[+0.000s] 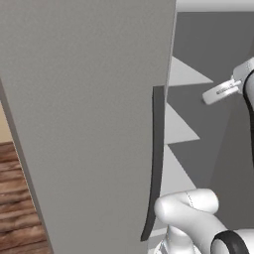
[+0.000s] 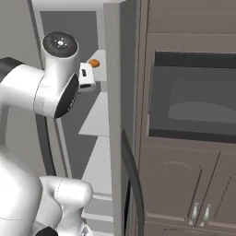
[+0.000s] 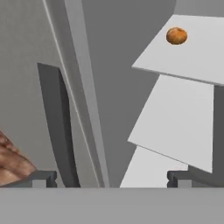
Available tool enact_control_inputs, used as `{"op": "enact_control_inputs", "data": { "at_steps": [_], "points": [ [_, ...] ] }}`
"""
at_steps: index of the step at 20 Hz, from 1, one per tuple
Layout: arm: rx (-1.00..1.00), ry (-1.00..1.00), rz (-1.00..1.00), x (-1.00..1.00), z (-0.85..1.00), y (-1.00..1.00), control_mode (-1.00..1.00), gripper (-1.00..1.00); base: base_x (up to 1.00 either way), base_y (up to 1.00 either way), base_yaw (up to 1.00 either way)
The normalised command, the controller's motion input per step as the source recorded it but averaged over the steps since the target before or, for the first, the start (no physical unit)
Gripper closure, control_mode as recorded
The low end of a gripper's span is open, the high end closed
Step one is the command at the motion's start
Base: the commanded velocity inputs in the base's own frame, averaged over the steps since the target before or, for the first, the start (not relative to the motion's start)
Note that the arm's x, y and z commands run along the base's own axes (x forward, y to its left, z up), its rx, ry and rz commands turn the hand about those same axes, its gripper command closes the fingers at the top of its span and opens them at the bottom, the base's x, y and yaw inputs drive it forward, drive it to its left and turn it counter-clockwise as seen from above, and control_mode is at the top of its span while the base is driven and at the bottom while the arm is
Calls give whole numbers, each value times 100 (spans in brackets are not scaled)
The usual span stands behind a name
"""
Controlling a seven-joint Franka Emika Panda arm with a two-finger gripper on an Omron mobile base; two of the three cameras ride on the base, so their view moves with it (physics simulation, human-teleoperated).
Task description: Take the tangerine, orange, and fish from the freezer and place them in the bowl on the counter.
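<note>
grey filled the kitchen scene, with the freezer (image 1: 89,124) standing open and its white shelves (image 3: 175,118) stepping back into the dark interior. at the front of that opening the gripper (image 3: 111,177) hung with its jaws spread wide and nothing between them, its fingertips (image 3: 43,178) apart at the bottom of the hand view. beyond it, well apart, a small round orange fruit (image 3: 176,36) sat on the upper shelf; whether it was the orange or the tangerine could not be told. beside the gripper ran the door's long dark handle (image 1: 155,163). further right stood brown cabinets with a built-in oven (image 2: 193,92), and wood floor (image 1: 20,198) showed at the left.
</note>
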Motion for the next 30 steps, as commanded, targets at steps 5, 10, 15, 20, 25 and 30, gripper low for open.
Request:
{"op": "enact_control_inputs", "data": {
  "at_steps": [5,10,15,20,25,30],
  "points": [
    [1,-3,7,57,6,14,-100,-100,0,0,0],
    [3,-5,9,71,4,0,-100,-100,0,0,0],
    [2,-1,9,71,0,0,-100,-100,0,0,0],
    [0,0,6,61,0,1,-100,-100,0,0,0],
    [0,0,4,68,0,0,-100,-100,0,0,0],
    [0,4,2,55,0,3,-100,-100,0,0,0]
  ]
}}
